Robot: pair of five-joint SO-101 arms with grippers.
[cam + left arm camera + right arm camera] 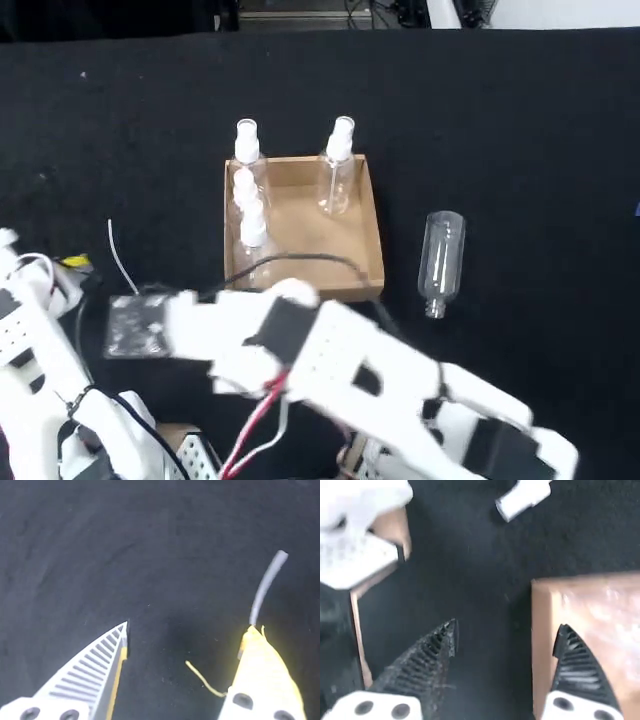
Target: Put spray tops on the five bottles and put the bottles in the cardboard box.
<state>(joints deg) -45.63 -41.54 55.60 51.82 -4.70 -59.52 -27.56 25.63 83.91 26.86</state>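
**Left gripper**: jaws spread wide, nothing between them. A thin tube, judged to be a spray top's dip tube, runs on from the tip of its yellow finger; the head is hidden.

**Right gripper**: jaws also wide and empty, one finger over the box edge.

**Bottle**: untopped, lying on its side beyond the box, well apart from both grippers.

**Recommendation:** centre the jaws on the top's head, not the tube. Close squarely so it cannot swing.
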